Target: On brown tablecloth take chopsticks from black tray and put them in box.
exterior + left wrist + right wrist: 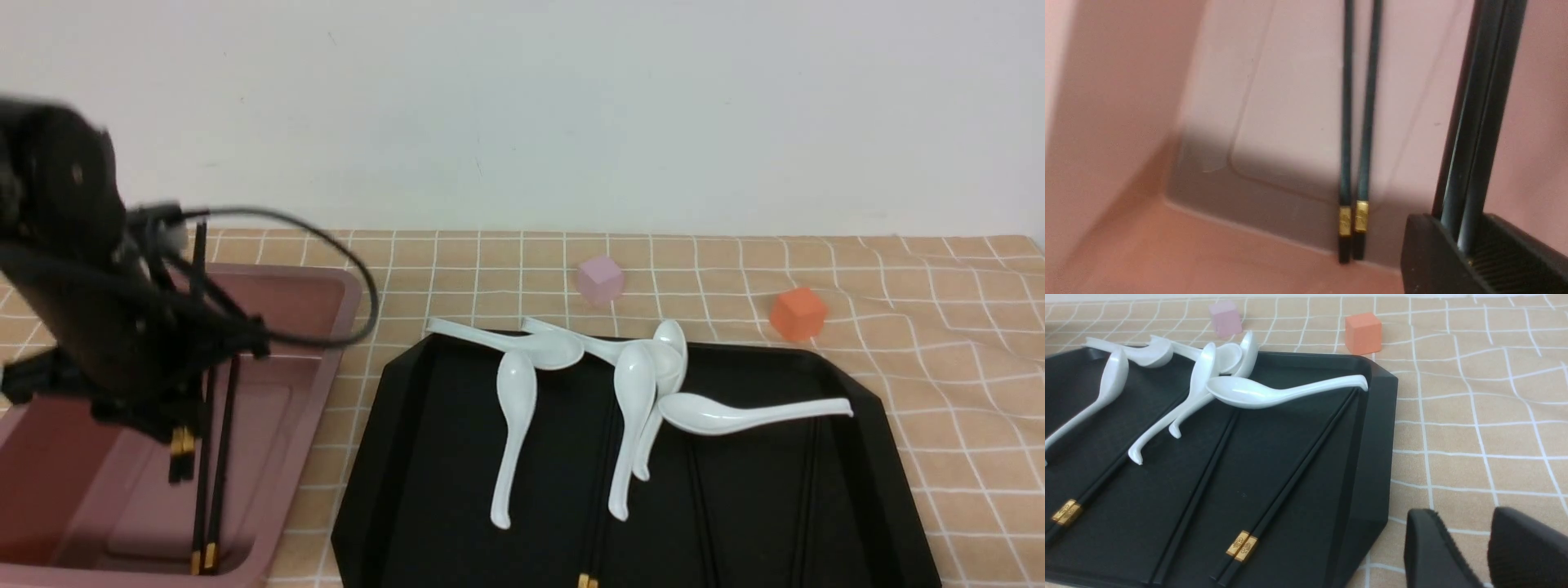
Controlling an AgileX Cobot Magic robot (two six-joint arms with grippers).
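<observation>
The pink box (325, 369) stands at the left on the brown tablecloth (939, 367). My left gripper (181, 400) hangs over it, shut on a pair of black chopsticks (197, 269) held steeply, gold bands down. In the left wrist view the held chopsticks (1474, 143) rise from between the fingers (1425, 253), above the box floor (1290, 102). Another pair (214, 482) lies in the box and also shows in the left wrist view (1357, 122). More chopsticks (1290, 477) lie on the black tray (1372, 457), partly under spoons. My right gripper (1466, 522) is open over bare cloth beside the tray.
Several white soup spoons (514, 425) lie across the far half of the tray (408, 490). A small pink cube (600, 280) and an orange cube (798, 314) sit on the cloth behind it. A black cable (359, 269) loops from the left arm.
</observation>
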